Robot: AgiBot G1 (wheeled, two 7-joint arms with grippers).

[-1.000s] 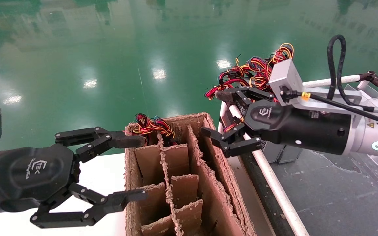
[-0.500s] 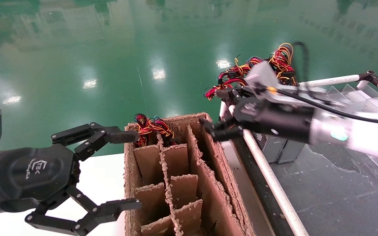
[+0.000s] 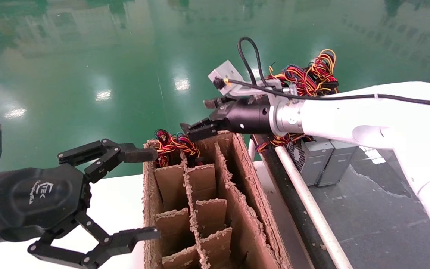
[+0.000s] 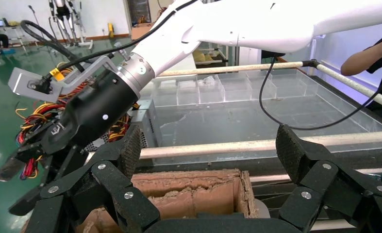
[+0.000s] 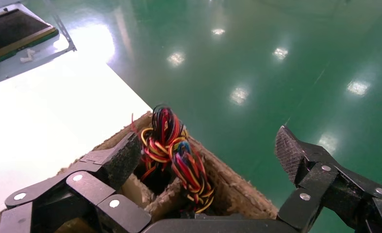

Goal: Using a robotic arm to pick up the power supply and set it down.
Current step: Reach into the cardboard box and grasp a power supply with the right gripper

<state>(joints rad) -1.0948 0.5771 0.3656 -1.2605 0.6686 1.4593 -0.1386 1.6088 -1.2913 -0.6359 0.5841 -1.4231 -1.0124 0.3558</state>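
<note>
PSU down in box, arm above.
Power supply: only red/yellow/black wire bunch shows, poking from far-left cell of divided cardboard box. Robotic arm, glossy white, reaches across; its right gripper spread wide over wires.

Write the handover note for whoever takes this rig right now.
Right claw: open, empty, above the far end of the cardboard box.
Left claw: open, empty, at the box's left wall.
Power supplies: one down in a far compartment, only its wires showing; two others stand on the dark tray to the right.
Done: nothing in hand.
Left: grasp the boxed unit, lift it, set it down.
</note>
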